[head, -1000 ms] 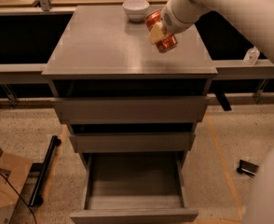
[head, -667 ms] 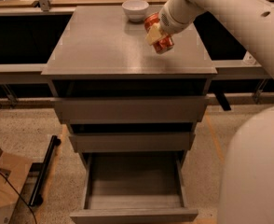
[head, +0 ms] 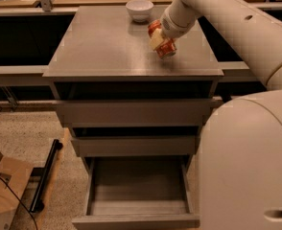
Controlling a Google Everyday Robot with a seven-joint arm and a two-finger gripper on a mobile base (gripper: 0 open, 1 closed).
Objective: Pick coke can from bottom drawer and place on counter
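Your gripper [head: 158, 39] releases the tilted coke can [head: 168, 48] over the counter [head: 98, 47], near the bowl [head: 139, 9]. The bottom drawer [head: 136, 220] stands open.

Light: dim, warm, from overhead.
Glare: soft sheen on tabletop [head: 107, 47].
Shadow: faint, under gripper [head: 159, 40] releasing can [head: 168, 50] over the tabletop's right side.

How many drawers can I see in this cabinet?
3, stacked under the counter: top drawer, middle drawer, and bottom drawer, pulled out farthest. None seems hidden. The gripper releases the can over the counter.
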